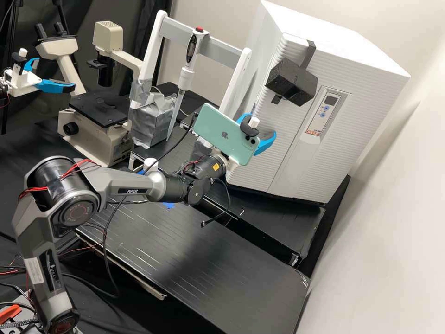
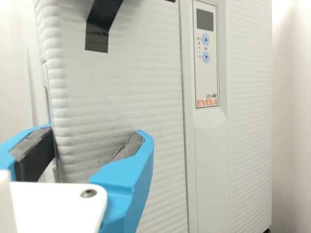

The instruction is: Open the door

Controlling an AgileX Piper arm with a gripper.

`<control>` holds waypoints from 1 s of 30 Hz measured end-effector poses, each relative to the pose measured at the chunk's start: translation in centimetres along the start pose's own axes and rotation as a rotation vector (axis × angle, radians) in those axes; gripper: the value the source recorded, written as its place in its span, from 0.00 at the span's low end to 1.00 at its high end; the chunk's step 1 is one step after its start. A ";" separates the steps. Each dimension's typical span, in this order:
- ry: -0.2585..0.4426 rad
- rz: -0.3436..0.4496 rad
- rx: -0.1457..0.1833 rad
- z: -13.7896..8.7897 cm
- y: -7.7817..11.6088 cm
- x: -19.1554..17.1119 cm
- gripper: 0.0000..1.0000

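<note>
In the high view, my gripper is open in front of the lower left part of the white cabinet's ribbed door, below the black block fixed to it. The door looks shut. From the wrist view, my gripper has its blue fingers wide apart: one is beside the door's side edge, the other before the ribbed face of the door. Whether either touches it, I cannot tell. Black tape is stuck on the door higher up. A green phone is mounted at the wrist and hides part of the gripper.
Left of the cabinet, a pipette hangs by a white frame, near a silver-taped box. A microscope and another arm's gripper are farther left. A control panel is on the cabinet front.
</note>
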 end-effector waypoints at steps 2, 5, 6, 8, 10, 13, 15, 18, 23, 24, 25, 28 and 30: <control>0.001 0.000 -0.007 0.0 -0.1 0.0 0.00; 0.005 0.000 -0.011 0.1 -0.3 -0.2 0.00; 0.009 0.001 -0.011 0.1 -0.3 -0.2 0.00; 0.009 0.001 -0.011 0.1 -0.3 -0.2 0.00; 0.011 0.001 -0.013 0.1 -0.3 -0.2 0.00; 0.011 0.001 -0.013 0.1 -0.3 -0.2 0.00; 0.011 0.001 -0.013 0.1 -0.3 -0.2 0.00; 0.013 0.002 -0.013 0.1 -0.3 -0.2 0.00; 0.019 0.001 -0.010 0.2 -0.5 -0.4 0.00; 0.018 0.000 -0.009 0.3 -0.5 -0.4 0.00; 0.019 0.002 -0.010 0.3 -0.5 -0.4 0.00; 0.024 0.014 -0.011 0.6 -0.3 -0.6 0.00; 0.033 0.016 -0.018 0.9 -0.2 -0.9 0.00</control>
